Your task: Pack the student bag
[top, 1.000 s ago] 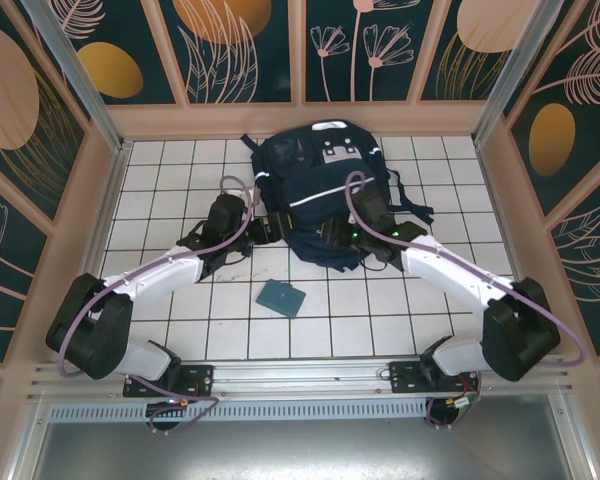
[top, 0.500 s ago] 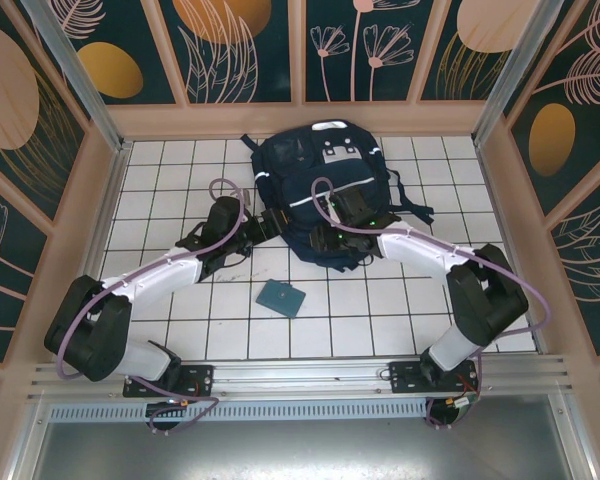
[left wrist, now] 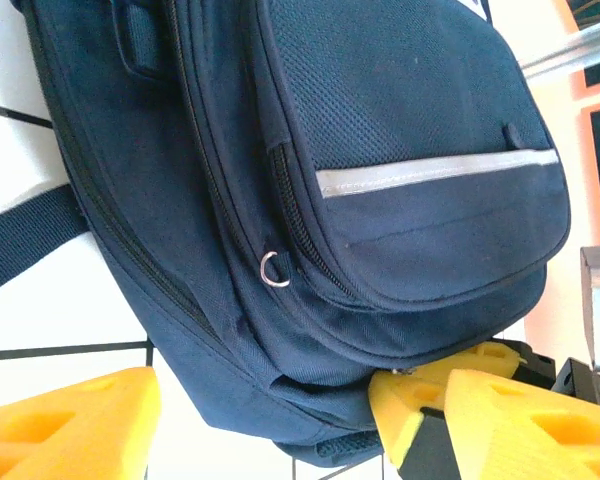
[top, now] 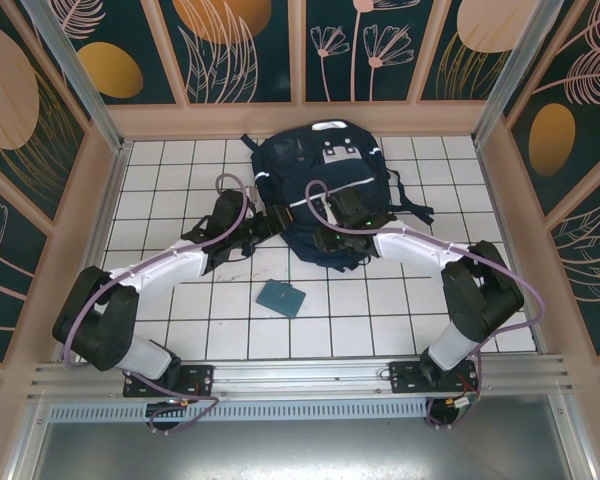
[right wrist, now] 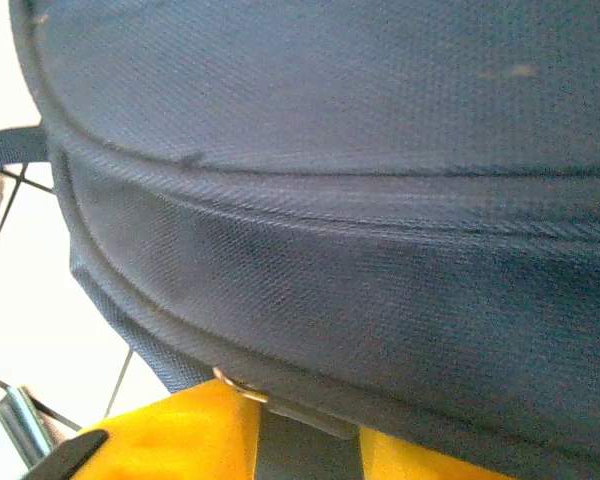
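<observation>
Both claws reach past the small teal booklet (top: 281,298), which lies flat on the tiled desk (top: 350,320) nearest the arm bases, well apart from either. Next out, the right claw (right wrist: 302,432) is up against the near end of the student bag (top: 300,175). Its yellow fingers (right wrist: 180,450) stand close together with a narrow grey tab (right wrist: 310,418) in the slit between them, and we cannot tell whether they are clamped on it or merely set about it. Beside it, the left claw (left wrist: 280,440) stands wide apart at the bag's near left corner, with that corner of fabric between its fingers and, as we judge, nothing gripped.

What the next move turns on is this: the bag lies beyond both claws with its long axis running away from the arms, bottom end toward us and white patches (top: 337,152) toward the back wall. We judge a zip pull would travel away from the arms, and the right arm, at the middle of the near end, is the nearer to start it. A ring pull (left wrist: 273,270) shows on the flank facing the left claw, on a zip that looks shut.

From above, the right claw's fingertips are hard to see. The bag's inside is hidden, and a second yellow piece (left wrist: 410,400) beside the left claw we cannot identify.
</observation>
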### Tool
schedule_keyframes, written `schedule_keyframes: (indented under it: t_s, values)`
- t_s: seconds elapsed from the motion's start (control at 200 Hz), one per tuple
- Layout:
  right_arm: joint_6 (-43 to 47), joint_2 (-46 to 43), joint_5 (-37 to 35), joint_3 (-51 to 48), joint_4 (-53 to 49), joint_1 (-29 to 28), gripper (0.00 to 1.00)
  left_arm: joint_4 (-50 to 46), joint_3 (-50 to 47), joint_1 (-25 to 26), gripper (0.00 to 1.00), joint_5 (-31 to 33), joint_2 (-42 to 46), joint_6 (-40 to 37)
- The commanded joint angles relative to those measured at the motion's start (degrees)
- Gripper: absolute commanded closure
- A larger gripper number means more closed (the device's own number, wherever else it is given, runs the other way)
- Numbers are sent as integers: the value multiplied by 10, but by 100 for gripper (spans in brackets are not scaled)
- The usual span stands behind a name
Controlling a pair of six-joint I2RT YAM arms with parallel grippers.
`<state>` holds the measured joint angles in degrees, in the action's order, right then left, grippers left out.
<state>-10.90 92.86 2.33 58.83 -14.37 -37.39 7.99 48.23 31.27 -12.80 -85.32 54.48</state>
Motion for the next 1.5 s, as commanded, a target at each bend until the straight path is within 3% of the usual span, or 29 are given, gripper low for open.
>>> schedule_keyframes:
  t_s: [0.0, 0.185, 0.405, 0.551, 0.801, 1.101, 1.186, 1.276, 1.496]
  values:
    - [7, -4, -24, 16, 11, -9, 79, 49, 4, -1, 30, -34, -10, 57]
    - [1, -40, -29, 0, 7, -12, 100, 124, -26, 1, 40, -55, -21, 129]
    - [-11, -81, -34, -11, 11, -14, 100, 183, -27, 12, 43, -62, -54, 190]
    - [-14, -93, 6, -11, 6, -16, 100, 222, -15, 20, 46, -77, -88, 220]
    - [-10, -95, 35, -10, 4, -21, 100, 257, -7, 23, 63, -52, -121, 259]
    - [3, -89, 41, -3, -23, -23, 100, 332, -20, 24, 68, -46, -151, 305]
    - [2, -86, 33, 1, -28, -23, 100, 277, -20, 24, 70, -21, -133, 290]
    - [0, -86, 28, 5, -27, -23, 100, 212, -26, 23, 64, 15, -92, 262]
    - [-5, -83, 32, 8, -21, -24, 100, 210, -44, 23, 64, 21, -57, 260]
